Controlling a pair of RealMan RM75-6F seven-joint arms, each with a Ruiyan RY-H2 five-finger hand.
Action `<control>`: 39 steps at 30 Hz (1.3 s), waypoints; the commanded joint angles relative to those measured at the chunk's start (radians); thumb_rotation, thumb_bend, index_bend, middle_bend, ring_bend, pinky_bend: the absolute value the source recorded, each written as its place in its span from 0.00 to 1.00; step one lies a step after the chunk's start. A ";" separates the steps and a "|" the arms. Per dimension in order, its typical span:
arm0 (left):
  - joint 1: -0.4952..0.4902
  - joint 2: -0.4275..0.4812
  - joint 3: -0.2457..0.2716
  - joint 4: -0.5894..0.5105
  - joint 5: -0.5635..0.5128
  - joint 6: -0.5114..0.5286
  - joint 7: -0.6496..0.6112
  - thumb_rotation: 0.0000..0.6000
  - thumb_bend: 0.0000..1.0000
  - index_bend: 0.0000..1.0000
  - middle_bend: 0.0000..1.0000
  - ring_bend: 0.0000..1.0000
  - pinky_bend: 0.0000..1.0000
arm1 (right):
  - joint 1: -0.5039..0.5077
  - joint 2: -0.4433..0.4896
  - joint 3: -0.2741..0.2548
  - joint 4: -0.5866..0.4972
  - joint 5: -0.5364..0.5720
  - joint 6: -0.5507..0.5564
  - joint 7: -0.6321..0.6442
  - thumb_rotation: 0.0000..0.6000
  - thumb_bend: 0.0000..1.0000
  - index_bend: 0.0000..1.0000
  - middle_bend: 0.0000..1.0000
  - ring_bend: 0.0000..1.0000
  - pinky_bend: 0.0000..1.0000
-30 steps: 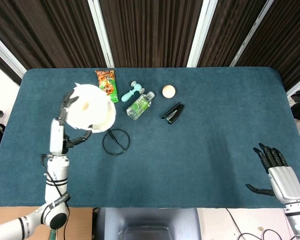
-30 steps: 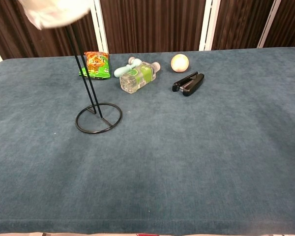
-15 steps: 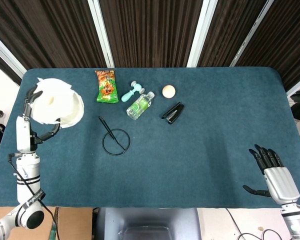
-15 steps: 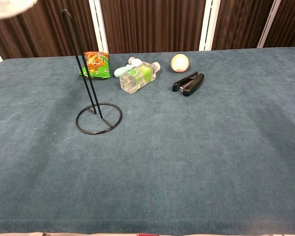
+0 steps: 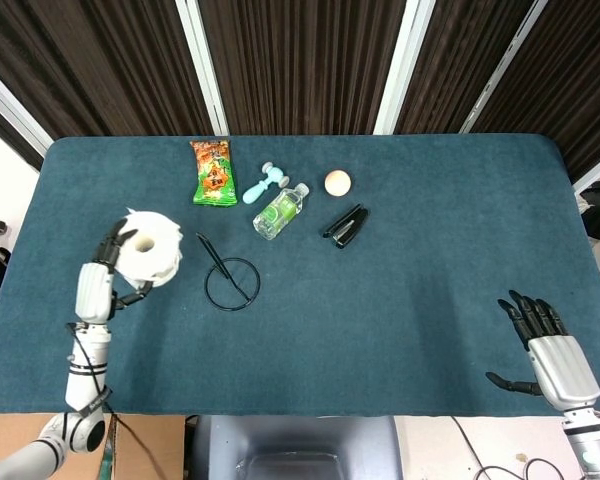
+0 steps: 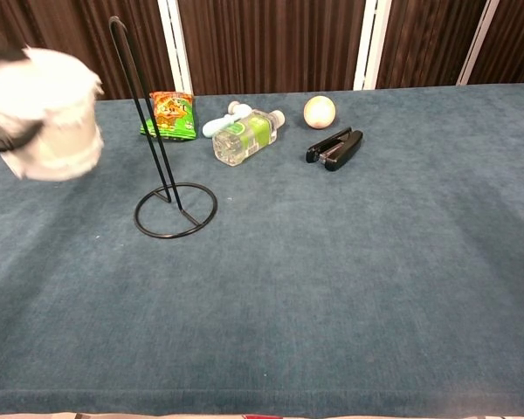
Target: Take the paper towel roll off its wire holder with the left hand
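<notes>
My left hand (image 5: 108, 270) holds the white paper towel roll (image 5: 150, 259) upright at the left side of the table, clear of the holder. In the chest view the roll (image 6: 45, 112) hangs blurred above the cloth at the far left, with dark fingers (image 6: 2, 140) wrapped around it. The black wire holder (image 5: 229, 280) stands bare on its ring base, its tall rod (image 6: 138, 96) upright and to the right of the roll. My right hand (image 5: 550, 350) rests open near the front right corner, holding nothing.
At the back of the blue table (image 5: 410, 260) lie a green snack bag (image 5: 212, 172), a teal massager (image 5: 264, 182), a clear bottle (image 5: 280, 209), a small ball (image 5: 337, 182) and a black stapler (image 5: 346, 226).
The roll has come off the holder's rod, swung out to the far left, then dropped lower and back toward the holder in my left hand. The right hand has barely moved.
</notes>
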 commanded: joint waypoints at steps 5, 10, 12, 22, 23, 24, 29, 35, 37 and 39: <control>-0.027 -0.141 0.082 0.219 0.021 -0.084 -0.068 1.00 0.51 0.54 0.49 0.37 0.16 | -0.003 0.001 0.000 0.001 0.000 0.005 0.006 0.91 0.00 0.00 0.00 0.00 0.00; -0.024 -0.125 0.087 0.193 0.007 -0.119 -0.069 1.00 0.45 0.06 0.06 0.01 0.00 | -0.003 0.003 0.000 0.002 -0.002 0.005 0.009 0.92 0.00 0.00 0.00 0.00 0.00; -0.018 -0.115 0.083 0.171 0.001 -0.108 -0.062 1.00 0.41 0.00 0.00 0.00 0.00 | -0.002 0.003 0.000 0.002 -0.002 0.005 0.010 0.92 0.00 0.00 0.00 0.00 0.00; 0.025 0.046 0.084 -0.083 -0.010 -0.084 -0.008 1.00 0.36 0.00 0.00 0.00 0.00 | -0.003 0.005 -0.005 -0.003 -0.009 0.005 0.001 0.92 0.00 0.00 0.00 0.00 0.00; 0.032 0.067 0.084 -0.112 -0.010 -0.080 -0.005 1.00 0.35 0.00 0.00 0.00 0.00 | -0.005 0.006 -0.005 -0.004 -0.009 0.007 0.001 0.92 0.00 0.00 0.00 0.00 0.00; 0.038 0.091 0.085 -0.143 -0.010 -0.077 -0.002 1.00 0.35 0.00 0.00 0.00 0.00 | -0.006 0.006 -0.005 -0.003 -0.009 0.009 0.001 0.92 0.00 0.00 0.00 0.00 0.00; 0.106 0.269 0.110 -0.342 0.025 0.012 0.061 1.00 0.34 0.00 0.00 0.00 0.00 | -0.010 0.006 -0.005 -0.004 -0.016 0.019 0.000 0.92 0.00 0.00 0.00 0.00 0.00; 0.275 0.492 0.268 -0.498 0.144 0.171 0.232 1.00 0.36 0.00 0.00 0.00 0.00 | -0.029 -0.002 -0.007 -0.012 -0.028 0.055 -0.046 0.92 0.00 0.00 0.00 0.00 0.00; 0.333 0.514 0.296 -0.513 0.120 0.187 0.380 1.00 0.37 0.00 0.00 0.00 0.00 | -0.035 -0.007 -0.006 -0.018 -0.025 0.063 -0.073 0.92 0.00 0.00 0.00 0.00 0.00; 0.362 0.536 0.317 -0.568 0.119 0.187 0.488 1.00 0.38 0.00 0.00 0.00 0.00 | -0.040 -0.014 -0.002 -0.027 -0.019 0.069 -0.095 0.92 0.00 0.00 0.00 0.00 0.00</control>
